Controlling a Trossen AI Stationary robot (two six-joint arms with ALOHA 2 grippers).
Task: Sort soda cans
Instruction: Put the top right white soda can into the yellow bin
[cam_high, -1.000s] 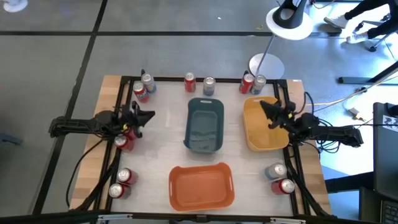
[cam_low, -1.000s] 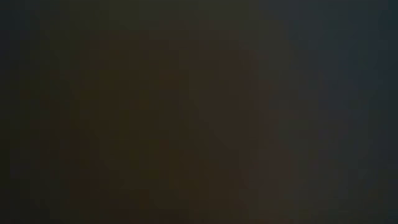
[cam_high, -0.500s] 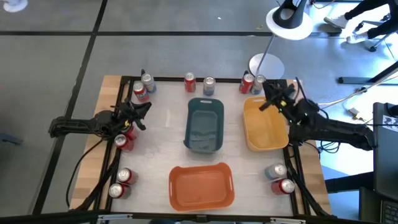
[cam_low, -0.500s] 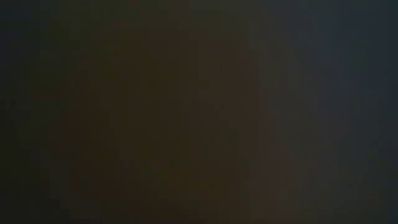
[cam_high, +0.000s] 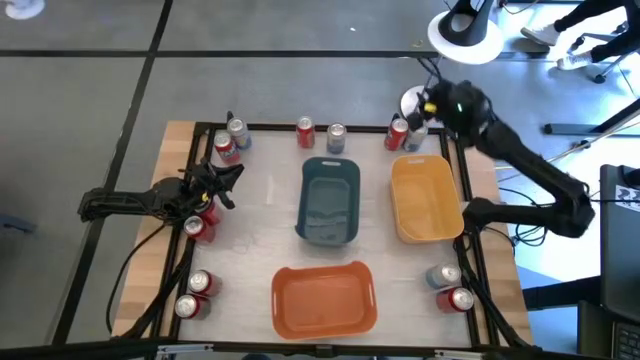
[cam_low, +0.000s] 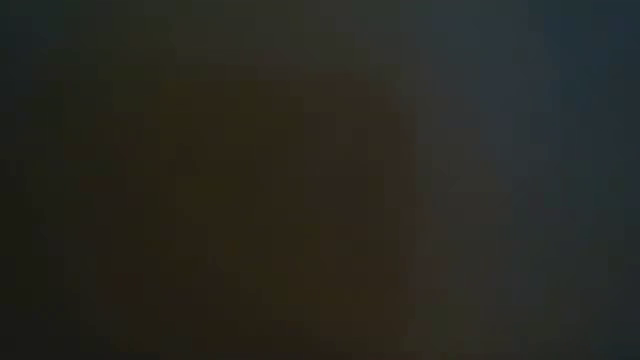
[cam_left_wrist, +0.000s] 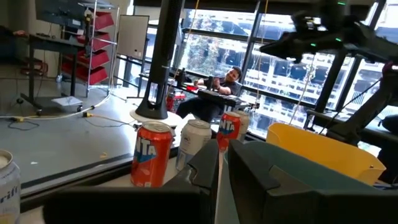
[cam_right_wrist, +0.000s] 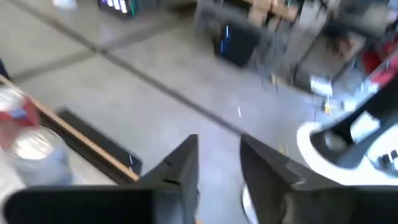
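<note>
the left tool (cam_high: 226, 181) is closed and holds nothing, next to a red can (cam_high: 201, 228) on the left side of the counter (cam_high: 260, 230). the right tool (cam_right_wrist: 219, 163) is a little open and empty, up high over the far right corner, above a red and a silver can (cam_high: 416, 133). other soda cans (cam_high: 320, 133) stand along the edges, outside the yellow bin (cam_high: 428, 200).

From my left wrist I can read only scraps: white letters "TA" on the nearest red can (cam_left_wrist: 150, 154), a similar "TA" fragment on the red can (cam_left_wrist: 231, 127) farther off, and what may be "ri" on the silver can (cam_left_wrist: 7, 182) at the frame's edge.
</note>
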